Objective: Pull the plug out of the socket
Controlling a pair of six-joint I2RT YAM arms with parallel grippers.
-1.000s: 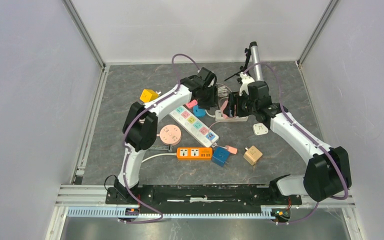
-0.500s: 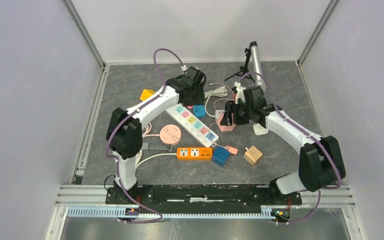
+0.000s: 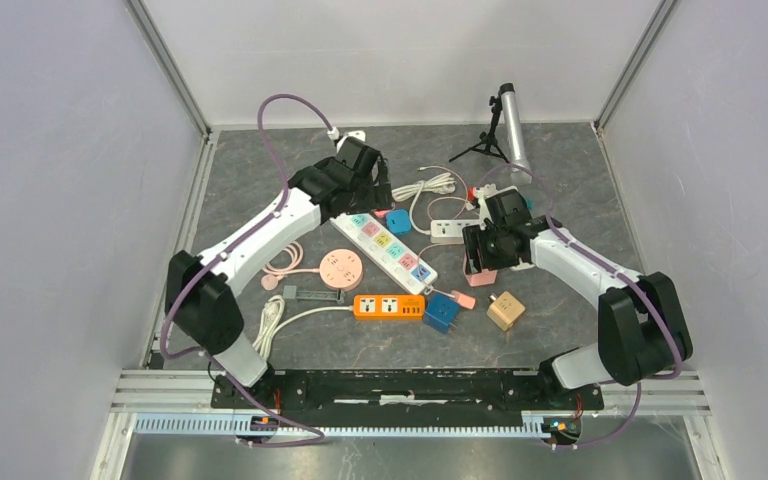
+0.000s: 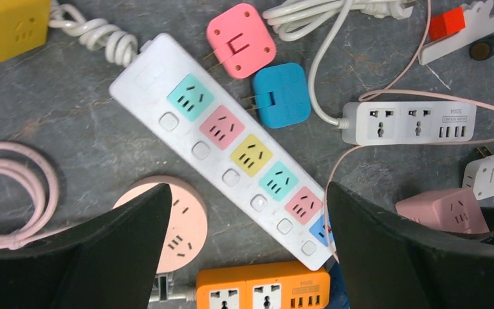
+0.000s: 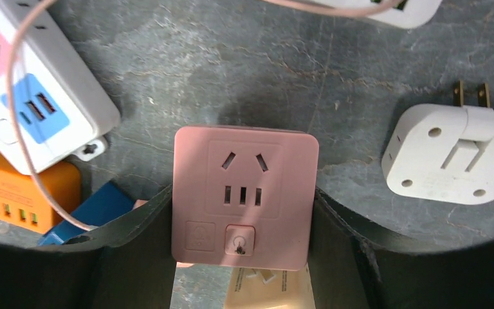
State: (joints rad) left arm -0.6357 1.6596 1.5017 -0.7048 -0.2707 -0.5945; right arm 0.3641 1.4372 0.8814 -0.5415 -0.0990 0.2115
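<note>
Pink socket cube [image 5: 244,193] clamped in right claw [image 5: 243,209]. Left claw [image 4: 247,196] spread wide, empty, above white power strip [image 4: 225,145]. Pink plug [image 4: 240,31] and blue plug [image 4: 282,94] loose on bench [image 4: 71,103] just beside strip.

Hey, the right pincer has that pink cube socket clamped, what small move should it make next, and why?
Probably lower the pink square plastic socket cube onto the grey tabletop and open the right pincer. The cube's slots are empty, and the left pincer hangs open, holding nothing, so the unplugging looks done.
</note>
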